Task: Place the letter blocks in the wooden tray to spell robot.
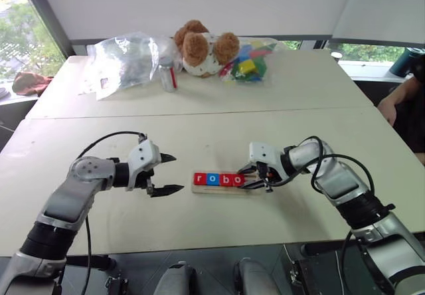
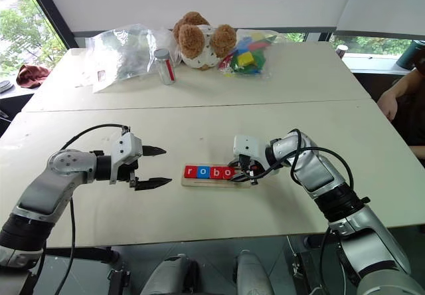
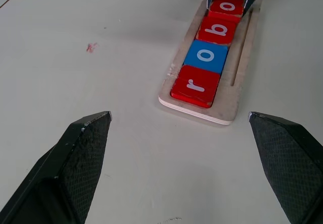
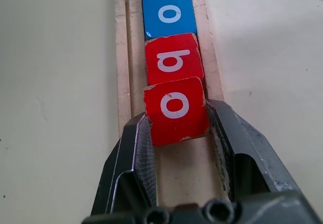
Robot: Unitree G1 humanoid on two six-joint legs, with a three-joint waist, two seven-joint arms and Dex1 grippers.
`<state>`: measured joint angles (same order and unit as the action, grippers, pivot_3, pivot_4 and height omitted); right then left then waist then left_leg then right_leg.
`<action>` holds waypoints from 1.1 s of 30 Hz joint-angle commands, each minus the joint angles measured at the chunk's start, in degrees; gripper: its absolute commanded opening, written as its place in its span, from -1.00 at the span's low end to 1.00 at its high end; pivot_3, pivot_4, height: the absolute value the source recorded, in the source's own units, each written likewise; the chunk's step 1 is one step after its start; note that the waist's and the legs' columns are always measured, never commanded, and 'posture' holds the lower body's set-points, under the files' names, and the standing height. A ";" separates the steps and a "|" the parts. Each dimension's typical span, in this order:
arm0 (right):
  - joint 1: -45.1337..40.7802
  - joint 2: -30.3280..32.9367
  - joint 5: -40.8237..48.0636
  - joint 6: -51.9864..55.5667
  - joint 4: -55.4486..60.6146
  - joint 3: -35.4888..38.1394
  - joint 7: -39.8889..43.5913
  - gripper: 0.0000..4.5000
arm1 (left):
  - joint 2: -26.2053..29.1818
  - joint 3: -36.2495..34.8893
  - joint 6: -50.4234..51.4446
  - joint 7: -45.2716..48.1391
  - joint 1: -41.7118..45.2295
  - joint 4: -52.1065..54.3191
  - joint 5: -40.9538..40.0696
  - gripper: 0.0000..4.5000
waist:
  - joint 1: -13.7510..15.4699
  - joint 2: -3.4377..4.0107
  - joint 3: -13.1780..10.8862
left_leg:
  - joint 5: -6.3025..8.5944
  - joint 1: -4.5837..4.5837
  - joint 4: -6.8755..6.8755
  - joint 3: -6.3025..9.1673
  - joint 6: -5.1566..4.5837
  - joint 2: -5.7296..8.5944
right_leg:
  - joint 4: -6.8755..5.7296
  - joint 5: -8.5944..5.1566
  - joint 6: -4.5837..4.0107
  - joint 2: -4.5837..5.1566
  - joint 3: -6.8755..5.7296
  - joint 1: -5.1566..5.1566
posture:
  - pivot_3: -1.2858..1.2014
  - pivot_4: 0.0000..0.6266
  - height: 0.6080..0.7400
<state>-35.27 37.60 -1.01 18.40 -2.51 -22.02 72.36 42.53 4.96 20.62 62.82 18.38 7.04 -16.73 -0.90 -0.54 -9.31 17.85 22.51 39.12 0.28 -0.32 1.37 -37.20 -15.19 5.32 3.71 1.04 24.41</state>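
Red "o" tile, pinched in the right gripper, sits tilted over the wooden tray, so release could nudge its neighbours askew; left gripper gapes idle.

Letter blocks: four in row, white lowercase letters. From the left tool side: red "r", blue "o", red "b", red "o", the last between the right tool fingers. Wooden tray: pale wood. Both tools: black fingers, white and silver housings, black cables. Counter: plain cream. Beyond the tools: brown and white teddy bear, clear plastic bag, bag of yellow, green, blue blocks, clear bottle with red mark.
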 commanded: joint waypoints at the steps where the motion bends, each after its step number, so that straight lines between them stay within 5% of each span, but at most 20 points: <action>1: -1.09 -0.97 -0.76 0.15 0.78 -1.03 -0.57 -0.52 | -0.20 -0.32 -0.92 -0.41 0.52 0.96 0.06 1.00 | -0.01 0.00 0.00 | 0.00 0.00 0.00 0.00 0.00 0.00 | -0.01 0.00 0.00 -0.01 0.00 0.00 | 0.03 -0.52 1.00; 8: -0.86 -1.17 -0.88 1.59 1.89 -0.91 -0.41 -0.52 | -0.21 -0.21 -1.00 -0.50 0.47 0.98 -0.01 1.00 | 0.05 0.00 0.00 | -0.01 -0.01 0.00 0.00 0.01 -0.02 | -0.02 0.00 0.00 -0.03 0.00 0.00 | 0.03 -0.52 1.00; 15: -0.90 -0.54 -0.11 3.30 4.57 -0.26 -0.28 0.99 | -0.38 -0.02 -1.24 -0.36 0.96 0.35 0.05 1.00 | 0.15 0.00 0.00 | 0.00 0.00 -0.01 0.01 0.01 -0.02 | -0.01 0.00 0.00 -0.02 -0.01 0.00 | 0.03 -0.52 1.00; 28: -0.33 5.33 1.17 7.20 8.75 8.53 -5.32 0.99 | -0.82 -0.95 -0.70 -0.51 1.40 1.18 -1.39 1.00 | 0.45 0.00 0.00 | 0.00 0.03 -0.01 0.01 0.01 0.00 | 0.02 0.00 0.00 0.01 -0.02 0.00 | 0.03 -0.52 1.00; 33: 3.23 -0.50 -2.68 28.95 12.04 22.46 -27.74 0.99 | -1.91 -1.21 3.78 -0.73 3.08 5.85 -5.62 1.00 | 0.36 -0.01 0.01 | -0.01 0.04 -0.02 0.03 0.02 -0.01 | -0.01 0.00 0.00 0.05 0.03 0.02 | 0.03 -0.52 1.00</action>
<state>-32.02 38.35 -1.89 40.63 6.80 -4.45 52.40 40.79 5.11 23.53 62.22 19.95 9.94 -20.49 -0.55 -0.55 -9.30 17.83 22.56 39.10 0.31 -0.28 1.36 -37.21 -15.19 5.32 3.76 1.06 24.44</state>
